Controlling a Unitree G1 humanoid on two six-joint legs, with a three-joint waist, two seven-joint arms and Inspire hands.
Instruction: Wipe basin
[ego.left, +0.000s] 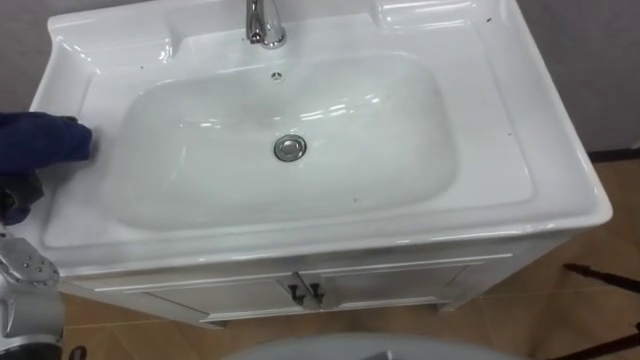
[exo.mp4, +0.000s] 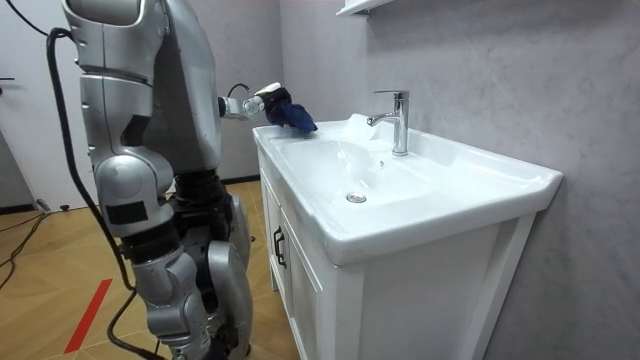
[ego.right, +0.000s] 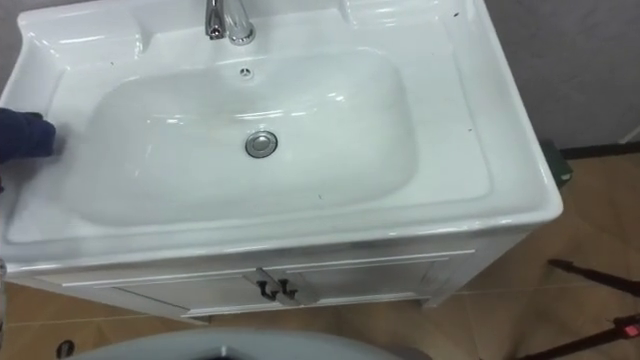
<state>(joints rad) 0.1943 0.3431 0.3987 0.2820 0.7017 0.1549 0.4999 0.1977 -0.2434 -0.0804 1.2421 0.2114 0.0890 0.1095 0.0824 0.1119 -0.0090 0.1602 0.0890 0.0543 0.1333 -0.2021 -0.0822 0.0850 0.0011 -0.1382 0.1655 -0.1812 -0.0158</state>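
White glazed ceramic makes up the wide rectangular basin (ego.left: 500, 130), which in the left eye view sits on a white cabinet (ego.left: 380, 285) with two doors and a pair of small dark handles (ego.left: 307, 293) at their meeting edge. A round metal drain plug (ego.left: 290, 148) lies in the middle of the bowl, a small overflow hole (ego.left: 277, 75) sits above it, and an upright chrome tap (ego.left: 263, 25) stands on the back ledge. A few tiny dark specks dot the bowl and the flat rim. A dark blue cloth (ego.left: 45, 138) rests bunched on the left rim, just beside the bowl's edge, and the left hand (ego.left: 15, 198) comes in from the view's left edge right behind it. Its fingers are buried in the cloth, and they grip it. Brown wooden floor (ego.left: 600, 220) shows to the right of the cabinet. In the right eye view the cloth lies on the same left rim, cut by the picture's edge, apart from the drain plug. In the room view the robot stands upright at the cabinet's front, on the room view's left. Its left arm reaches to the basin's far corner, where the cloth touches the rim. The tap stands near a grey wall (exo.mp4: 480, 70).
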